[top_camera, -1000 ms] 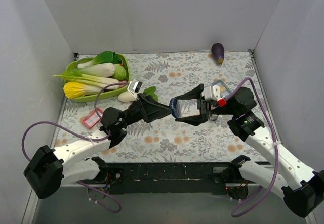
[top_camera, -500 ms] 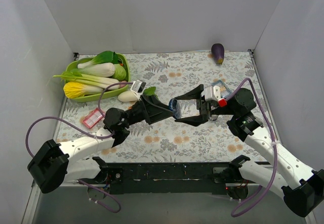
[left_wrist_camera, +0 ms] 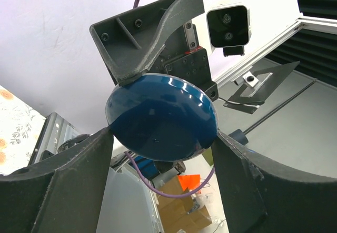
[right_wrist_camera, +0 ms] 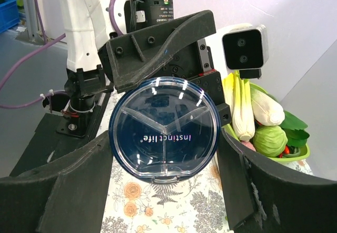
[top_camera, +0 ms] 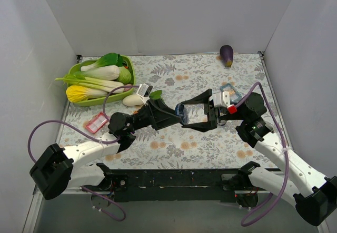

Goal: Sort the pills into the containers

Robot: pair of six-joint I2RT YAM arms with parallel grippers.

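Floral tablecloth (top_camera: 174, 78), white walls (top_camera: 158, 17); left hand (left_wrist_camera: 163, 138) and right hand (right_wrist_camera: 164, 141) both clasp blue pill case (top_camera: 180, 112).

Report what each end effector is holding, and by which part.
One round blue pill case, in mid-air. The right end effector and the left end effector each pinch its rim at opposite edges, coming from opposite faces.

smooth, glossy, translucent blue plastic pill case (right_wrist_camera: 164, 128)
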